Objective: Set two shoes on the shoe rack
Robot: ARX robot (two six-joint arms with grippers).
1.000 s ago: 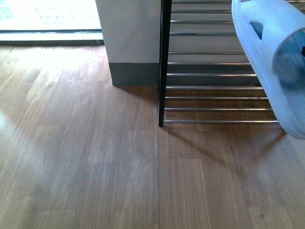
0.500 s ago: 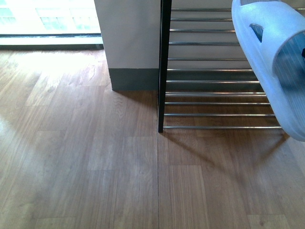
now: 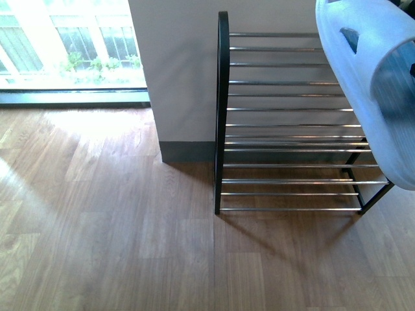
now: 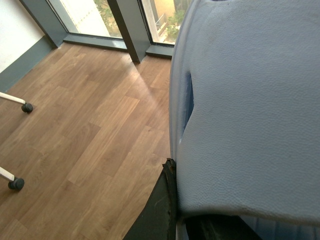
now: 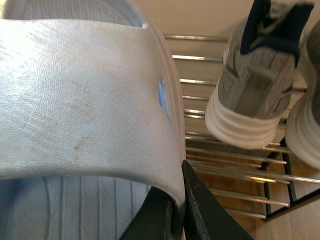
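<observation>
Front view: the rack (image 3: 220,116) is now showing far more of itself than a second ago. Its arched side frame and all its rod tiers are coming into sight, with the window (image 3: 71,45) behind, so the robot seems to be backing off or lifting its gaze. A pale blue slide is hanging at the upper right, high over the rack's right end and keeping the same spot in the picture, so it is travelling with the robot. It is probably the right slide (image 3: 369,84). The rods seen here are carrying nothing, and no claw is showing.

Left wrist view: the left slide (image 4: 250,100) is filling the right half of the frame, held over bare floor (image 4: 90,125) with two casters (image 4: 27,107) off to one side. The left claw (image 4: 185,225) is pinching the strap's edge between dark fingers. No rack is appearing here, so this slide is looking well apart from it.

Right wrist view: the right claw (image 5: 177,215) is gripping the right slide's strap. Beyond it the rack's rods are running across, and two grey sneakers (image 5: 255,75) are already sitting on an upper tier just beside the slide.

Both slides are hanging in the air, neither yet on the rods. With the whole rack now in sight, picking a free tier is looking like the next step, the right slide being nearer.
</observation>
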